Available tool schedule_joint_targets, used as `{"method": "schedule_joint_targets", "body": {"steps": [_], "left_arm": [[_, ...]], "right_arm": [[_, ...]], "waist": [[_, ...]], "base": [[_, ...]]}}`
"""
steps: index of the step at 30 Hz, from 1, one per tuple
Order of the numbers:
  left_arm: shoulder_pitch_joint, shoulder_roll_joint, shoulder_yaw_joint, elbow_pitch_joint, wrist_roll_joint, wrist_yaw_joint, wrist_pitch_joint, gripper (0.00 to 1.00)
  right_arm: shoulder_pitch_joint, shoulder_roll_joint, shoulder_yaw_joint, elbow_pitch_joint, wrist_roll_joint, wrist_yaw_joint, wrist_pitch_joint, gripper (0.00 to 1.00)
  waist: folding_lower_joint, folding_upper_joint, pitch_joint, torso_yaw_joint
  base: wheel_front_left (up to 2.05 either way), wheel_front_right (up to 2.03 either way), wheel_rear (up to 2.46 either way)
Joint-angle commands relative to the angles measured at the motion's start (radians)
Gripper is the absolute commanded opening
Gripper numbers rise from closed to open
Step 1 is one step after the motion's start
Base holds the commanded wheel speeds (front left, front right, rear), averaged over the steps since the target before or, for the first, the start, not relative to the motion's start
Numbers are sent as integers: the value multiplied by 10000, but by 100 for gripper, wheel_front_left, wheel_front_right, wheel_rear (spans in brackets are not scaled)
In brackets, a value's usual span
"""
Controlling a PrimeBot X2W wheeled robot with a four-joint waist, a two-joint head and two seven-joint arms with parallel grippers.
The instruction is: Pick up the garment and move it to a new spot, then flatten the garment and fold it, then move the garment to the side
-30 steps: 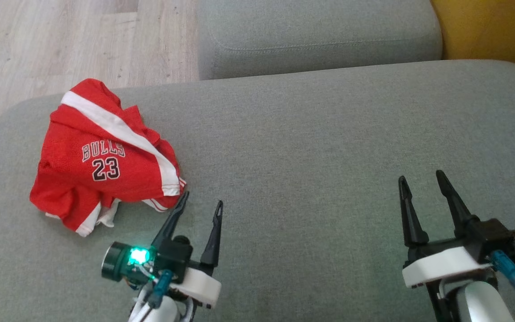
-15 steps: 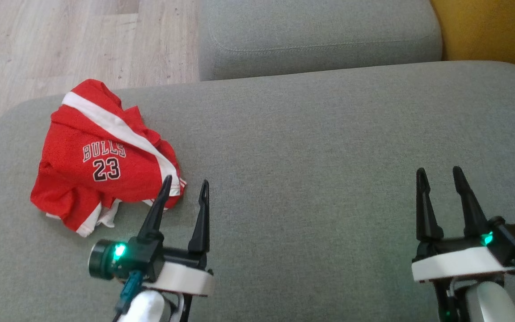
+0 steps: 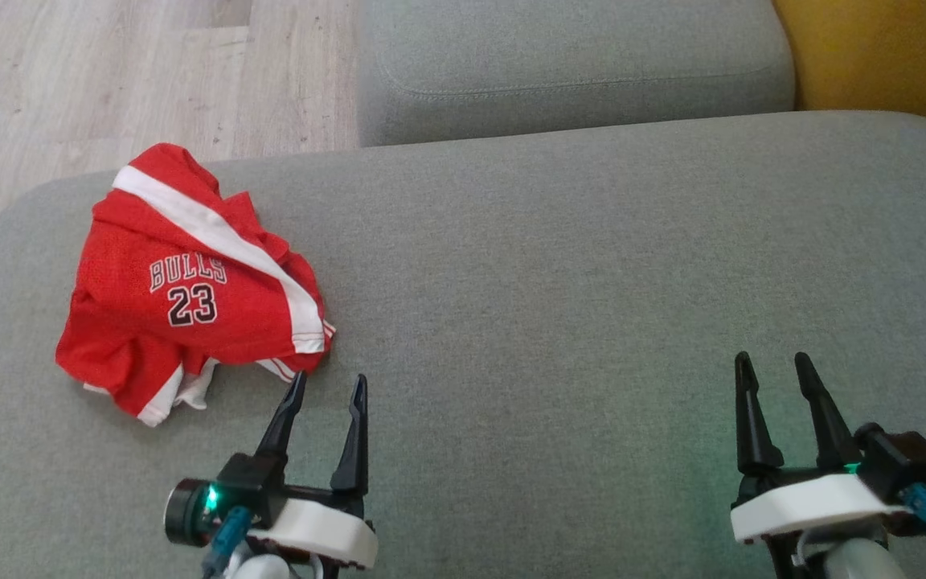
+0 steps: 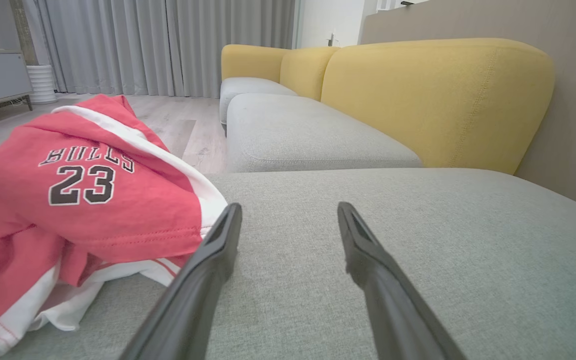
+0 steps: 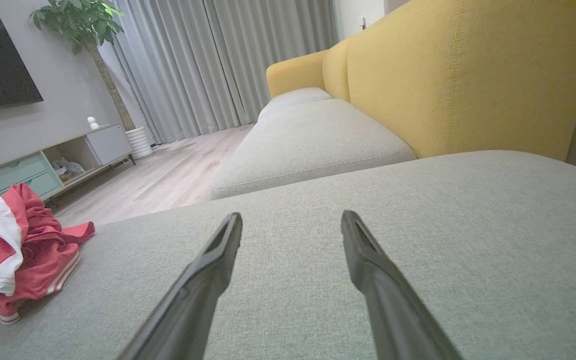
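Pulled back now, left gripper (image 3: 330, 379) and right gripper (image 3: 773, 359) gape empty; a shallow pinch could drop the jersey (image 3: 190, 281).

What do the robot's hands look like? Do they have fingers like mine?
Not quite like yours. The left gripper and the right gripper each have two long, thin black fingers that narrow to a point, like tongs. The fingers sit on a white block, next to a black part with a small green light and a blue-green cable plug.
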Motion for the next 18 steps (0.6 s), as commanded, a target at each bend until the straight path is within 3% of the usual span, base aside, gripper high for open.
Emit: {"method": "schedule_joint_targets", "body": {"steps": [1, 8, 18], "left_arm": [[-393, -63, 409, -289, 47, 10, -82, 100], [-487, -157, 598, -365, 260, 21, -82, 100], [-391, -194, 891, -294, 507, -7, -82, 100]], "right_arm": [[-440, -110, 258, -302, -33, -7, -109, 100], [-426, -110, 215, -388, -13, -7, -109, 100], [-354, -110, 672, -366, 198, -7, -109, 100]], "waist": [[0, 0, 16, -10], [0, 0, 34, 222], [0, 0, -141, 1296]], "base": [[0, 0, 0], [0, 0, 0], [0, 0, 0]]}}
